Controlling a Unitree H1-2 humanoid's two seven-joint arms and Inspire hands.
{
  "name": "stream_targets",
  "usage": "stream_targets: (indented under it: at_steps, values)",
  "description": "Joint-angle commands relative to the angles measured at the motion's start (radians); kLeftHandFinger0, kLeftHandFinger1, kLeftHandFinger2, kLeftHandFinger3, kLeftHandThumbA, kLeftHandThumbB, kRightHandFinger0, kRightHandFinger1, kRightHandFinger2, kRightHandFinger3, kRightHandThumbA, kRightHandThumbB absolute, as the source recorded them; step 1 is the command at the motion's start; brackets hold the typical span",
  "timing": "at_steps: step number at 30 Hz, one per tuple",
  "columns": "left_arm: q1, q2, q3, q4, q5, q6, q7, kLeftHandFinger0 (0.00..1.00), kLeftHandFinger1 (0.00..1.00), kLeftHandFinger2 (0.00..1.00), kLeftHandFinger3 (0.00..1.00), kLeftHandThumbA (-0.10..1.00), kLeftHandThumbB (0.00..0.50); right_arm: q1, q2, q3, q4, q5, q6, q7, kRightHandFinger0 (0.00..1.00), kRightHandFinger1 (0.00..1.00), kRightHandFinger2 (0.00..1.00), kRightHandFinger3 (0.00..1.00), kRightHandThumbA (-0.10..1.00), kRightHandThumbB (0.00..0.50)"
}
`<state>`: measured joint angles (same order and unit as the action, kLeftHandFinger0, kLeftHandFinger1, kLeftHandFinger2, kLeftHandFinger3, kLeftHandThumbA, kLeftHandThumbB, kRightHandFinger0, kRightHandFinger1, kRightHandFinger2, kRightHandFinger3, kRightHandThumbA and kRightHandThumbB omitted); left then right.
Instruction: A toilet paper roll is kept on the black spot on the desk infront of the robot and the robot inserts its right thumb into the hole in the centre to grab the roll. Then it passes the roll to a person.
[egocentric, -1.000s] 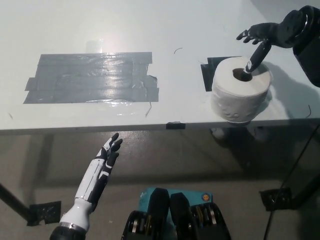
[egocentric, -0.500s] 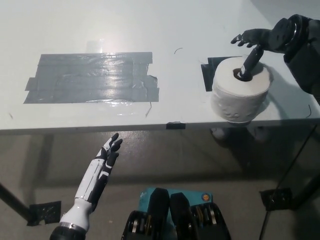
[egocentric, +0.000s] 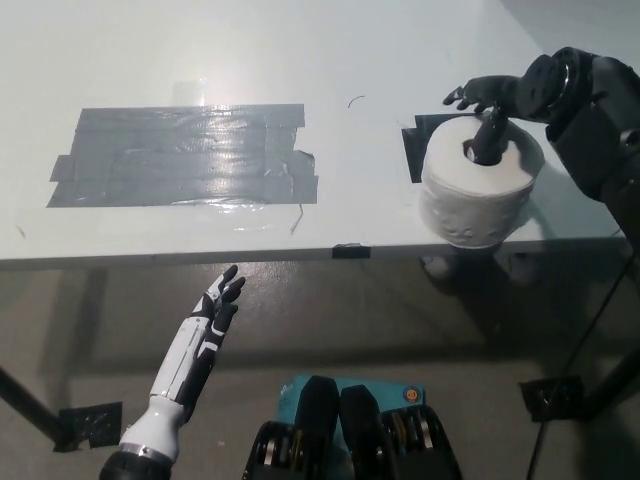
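**Thumb in the roll at the desk's front right**

Nearest us, our white left hand (egocentric: 212, 320) is held in front of the desk edge, its fingers straight and apart, holding nothing. On the desk (egocentric: 300, 60), a wide patch of grey tape (egocentric: 185, 155) lies at the left, well clear of the work. The black spot (egocentric: 425, 140) is mostly hidden under the toilet paper roll (egocentric: 480, 195), which stands upright near the front right edge. Our black right hand (egocentric: 495, 100) sits over the roll, thumb down in the centre hole, the other fingers spread above the far rim; the thumb's tip is hidden inside.
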<state>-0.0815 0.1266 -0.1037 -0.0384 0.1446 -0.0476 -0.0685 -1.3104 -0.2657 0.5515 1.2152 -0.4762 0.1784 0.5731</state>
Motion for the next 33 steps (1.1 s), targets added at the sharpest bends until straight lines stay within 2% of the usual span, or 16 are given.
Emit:
stream_targets:
  at_steps: [1, 5, 7, 9, 11, 13, 14, 16, 17, 23, 24, 25, 27, 29, 31, 33]
  values:
    - [-0.02, 0.008, 0.002, -0.034, -0.003, 0.001, -0.013, 1.0, 1.0, 1.0, 1.0, 1.0, 0.128, -0.039, -0.001, 0.004, 0.021, -0.019, -0.009, -0.003, 1.0, 1.0, 1.0, 1.0, 0.94, 0.312]
    - [-0.02, 0.008, 0.002, -0.031, 0.0, -0.004, -0.01, 1.0, 1.0, 1.0, 1.0, 1.0, 0.125, -0.036, 0.002, 0.015, 0.037, -0.032, -0.011, -0.013, 1.0, 1.0, 1.0, 1.0, 0.81, 0.294]
    - [-0.019, 0.009, 0.001, -0.034, 0.001, 0.001, -0.012, 1.0, 1.0, 1.0, 1.0, 1.0, 0.126, -0.027, 0.005, 0.014, 0.052, -0.038, 0.006, -0.044, 1.0, 1.0, 1.0, 1.0, 0.48, 0.276]
    - [-0.02, 0.01, 0.001, -0.028, 0.002, -0.006, -0.011, 1.0, 1.0, 1.0, 1.0, 1.0, 0.127, -0.021, 0.007, 0.027, 0.066, -0.055, 0.01, -0.063, 1.0, 1.0, 1.0, 1.0, 0.31, 0.243]
    - [-0.032, 0.009, 0.001, -0.025, -0.001, 0.0, -0.014, 1.0, 1.0, 1.0, 1.0, 1.0, 0.126, -0.011, 0.001, 0.028, 0.081, -0.059, 0.007, -0.084, 0.73, 0.7, 0.77, 0.97, 0.11, 0.213]
    - [-0.038, 0.008, 0.002, -0.025, -0.005, 0.0, -0.015, 1.0, 1.0, 1.0, 1.0, 1.0, 0.127, -0.002, 0.001, 0.038, 0.107, -0.068, 0.016, -0.094, 0.13, 0.18, 0.4, 0.94, -0.09, 0.23]
    - [-0.039, 0.008, 0.001, -0.024, -0.003, -0.002, -0.014, 1.0, 1.0, 1.0, 1.0, 1.0, 0.13, 0.003, -0.001, 0.055, 0.112, -0.084, 0.014, -0.099, 0.01, 0.02, 0.25, 0.87, -0.1, 0.236]
    - [-0.039, 0.008, 0.002, -0.022, -0.004, -0.002, -0.014, 1.0, 1.0, 1.0, 1.0, 1.0, 0.136, 0.022, -0.01, 0.067, 0.106, -0.091, -0.002, -0.116, 0.0, 0.15, 0.35, 0.83, -0.1, 0.226]
    - [-0.049, 0.009, 0.003, -0.019, -0.005, -0.003, -0.015, 1.0, 1.0, 1.0, 1.0, 1.0, 0.135, 0.022, -0.015, 0.066, 0.108, -0.087, -0.004, -0.12, 0.04, 0.26, 0.46, 1.0, -0.1, 0.206]
    - [-0.057, 0.007, 0.005, -0.01, -0.009, -0.004, -0.017, 1.0, 1.0, 1.0, 1.0, 1.0, 0.126, 0.062, -0.038, -0.065, 0.107, 0.021, -0.034, -0.196, 0.01, 0.32, 0.54, 0.96, -0.1, 0.243]
    - [-0.056, 0.006, 0.005, -0.012, -0.007, -0.004, -0.016, 1.0, 1.0, 1.0, 1.0, 1.0, 0.126, 0.068, -0.041, -0.09, 0.101, 0.036, -0.039, -0.203, 0.01, 0.36, 0.58, 0.91, -0.1, 0.241]
    - [-0.057, 0.005, 0.006, -0.012, -0.011, -0.005, -0.017, 1.0, 1.0, 1.0, 1.0, 1.0, 0.114, 0.082, -0.049, -0.171, 0.093, 0.105, -0.04, -0.193, 0.02, 0.4, 0.65, 0.39, -0.1, 0.222]
    - [-0.061, 0.007, 0.005, -0.008, -0.01, -0.007, -0.02, 1.0, 1.0, 1.0, 1.0, 1.0, 0.11, 0.096, -0.055, -0.259, 0.086, 0.17, -0.042, -0.171, 0.09, 0.57, 0.85, 0.28, -0.1, 0.212]
    - [-0.063, 0.008, 0.006, -0.007, -0.009, -0.008, -0.02, 1.0, 1.0, 1.0, 1.0, 1.0, 0.108, 0.134, -0.056, -0.456, 0.063, 0.331, -0.021, -0.125, 0.3, 0.74, 1.0, 0.55, -0.1, 0.192]
    - [-0.078, 0.006, 0.006, 0.006, -0.013, -0.017, -0.02, 1.0, 1.0, 1.0, 1.0, 1.0, 0.098, 0.16, -0.052, -0.646, 0.053, 0.496, 0.019, -0.052, 0.16, 0.6, 1.0, 0.93, -0.1, 0.16]
    - [-0.101, 0.006, 0.01, 0.018, -0.016, -0.023, -0.018, 1.0, 1.0, 1.0, 1.0, 1.0, 0.092, 0.168, -0.046, -0.732, 0.043, 0.558, 0.026, -0.023, 0.09, 0.55, 0.98, 1.0, -0.1, 0.16]
